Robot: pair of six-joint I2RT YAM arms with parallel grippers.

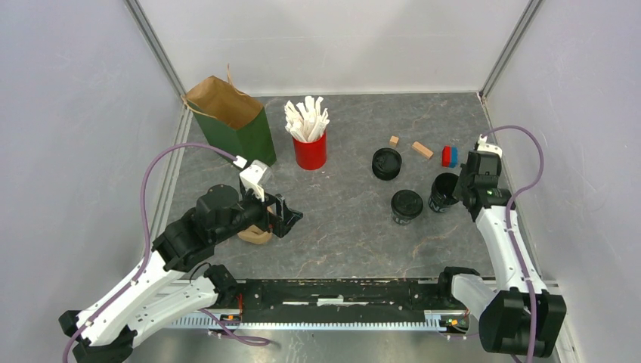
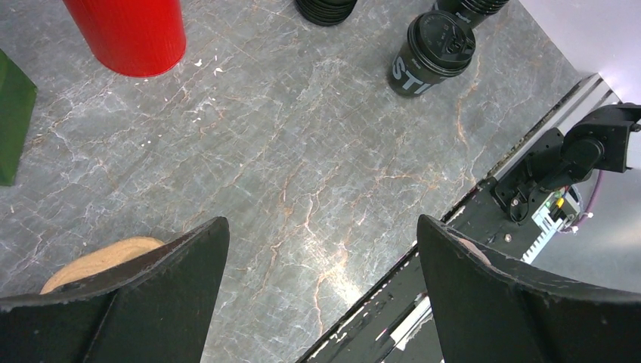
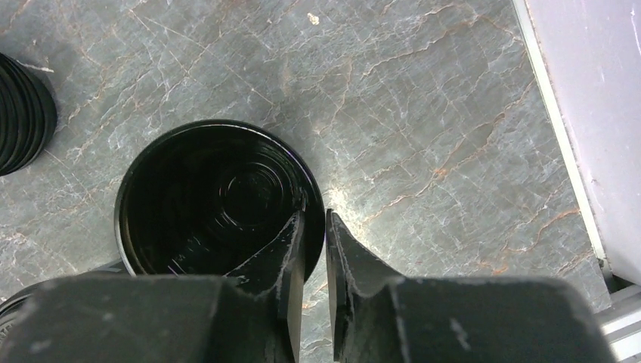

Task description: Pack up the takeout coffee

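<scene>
A lidded black cup (image 1: 407, 206) with white lettering stands right of the table's middle; it also shows in the left wrist view (image 2: 435, 53). A second black cup (image 1: 442, 192), open and without a lid, stands just right of it. My right gripper (image 1: 456, 193) is just starting to open at that open cup's rim (image 3: 219, 204), not yet gripping it. A stack of flat black lids (image 1: 386, 163) lies behind the cups. My left gripper (image 1: 289, 215) is open and empty (image 2: 321, 227) over bare table, left of the middle.
A green paper bag (image 1: 230, 121) stands open at the back left. A red cup of white sticks (image 1: 310, 147) stands beside it. Small wooden blocks (image 1: 422, 150) and a red and blue block (image 1: 450, 156) lie at the back right. A tan round object (image 1: 255, 236) lies under the left arm.
</scene>
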